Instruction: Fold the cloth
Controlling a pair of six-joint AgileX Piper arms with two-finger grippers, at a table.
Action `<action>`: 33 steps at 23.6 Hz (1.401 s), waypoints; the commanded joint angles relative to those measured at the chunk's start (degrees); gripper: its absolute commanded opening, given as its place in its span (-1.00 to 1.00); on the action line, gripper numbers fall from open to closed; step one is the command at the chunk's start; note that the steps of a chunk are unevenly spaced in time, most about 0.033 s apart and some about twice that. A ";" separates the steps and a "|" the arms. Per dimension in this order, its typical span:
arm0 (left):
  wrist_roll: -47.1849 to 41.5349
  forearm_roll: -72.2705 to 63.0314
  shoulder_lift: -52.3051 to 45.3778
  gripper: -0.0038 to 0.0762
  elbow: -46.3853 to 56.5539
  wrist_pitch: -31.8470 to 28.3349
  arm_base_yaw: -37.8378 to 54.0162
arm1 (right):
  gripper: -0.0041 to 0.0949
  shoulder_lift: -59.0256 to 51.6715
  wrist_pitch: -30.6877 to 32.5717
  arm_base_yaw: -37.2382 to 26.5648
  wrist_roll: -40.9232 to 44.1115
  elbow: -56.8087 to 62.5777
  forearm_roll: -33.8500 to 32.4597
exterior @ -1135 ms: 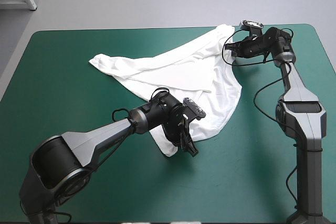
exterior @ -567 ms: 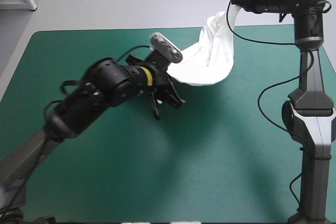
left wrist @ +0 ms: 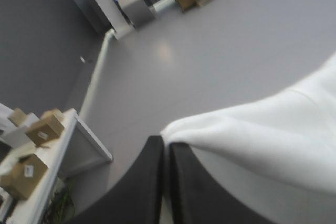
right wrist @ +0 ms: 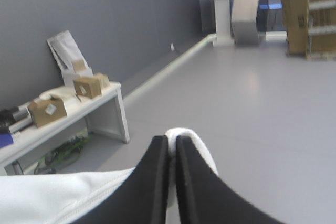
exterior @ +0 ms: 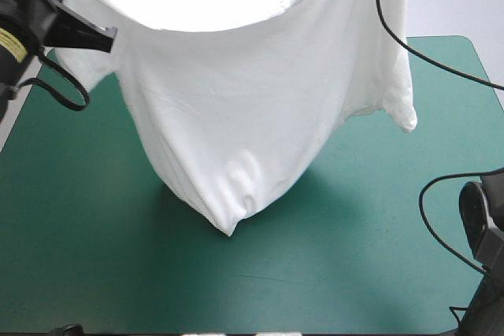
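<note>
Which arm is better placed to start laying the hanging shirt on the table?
Probably left. The left end effector, shut on the T-shirt, shows over the left edge of the table in the high view; the right end effector holds outside that view.

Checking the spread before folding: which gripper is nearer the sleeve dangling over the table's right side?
Right. The right gripper holds the T-shirt above the sleeve, on its side; the left gripper holds the opposite end.
</note>
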 commanded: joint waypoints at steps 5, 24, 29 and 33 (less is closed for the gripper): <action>6.16 4.66 -1.50 -0.85 -12.70 -23.13 -0.34 | -0.95 -14.13 -17.79 0.09 -7.09 -4.88 4.74; 6.90 3.50 4.76 -0.82 -22.04 -12.49 -0.34 | -0.95 -12.33 -21.15 0.09 -8.08 -4.67 4.47; 2.82 -3.62 13.02 -0.82 -22.04 -11.41 8.58 | -0.95 -6.53 -17.93 0.09 -7.91 -4.67 7.28; 2.36 -28.23 20.22 -0.82 -20.08 -12.20 22.29 | -0.95 -2.09 -12.93 0.09 -7.23 -4.67 6.87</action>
